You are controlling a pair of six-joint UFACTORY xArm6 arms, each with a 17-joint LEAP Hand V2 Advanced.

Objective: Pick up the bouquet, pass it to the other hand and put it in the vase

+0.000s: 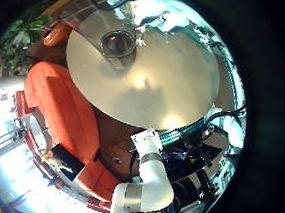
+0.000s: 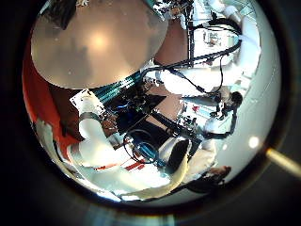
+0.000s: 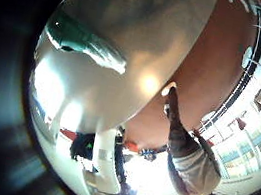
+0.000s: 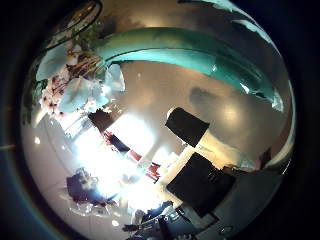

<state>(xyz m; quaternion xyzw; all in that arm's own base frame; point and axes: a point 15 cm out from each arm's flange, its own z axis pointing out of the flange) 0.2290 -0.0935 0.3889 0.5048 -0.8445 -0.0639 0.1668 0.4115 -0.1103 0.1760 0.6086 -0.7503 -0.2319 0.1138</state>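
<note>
The bouquet point(image 4: 185, 55) is held above the round table, in my right hand in the right thumb side palm view, with its wrapped stems in a long band and its flowers point(image 4: 75, 85) at one end. The right hand's fingers point(image 4: 190, 125) are closed round the stems. In the right little finger side palm view the bouquet's stem end sticks out above the table point(image 3: 151, 40). The glass vase point(image 1: 118, 44) stands upright on the table point(image 1: 155, 83) in the left little finger side palm view, far below my left palm.
Upholstered seats point(image 1: 57, 104) stand beside the table. A white arm point(image 1: 141, 182) shows past the table's edge. The left thumb side palm view shows the table point(image 2: 94, 42) and white arm parts point(image 2: 99, 141).
</note>
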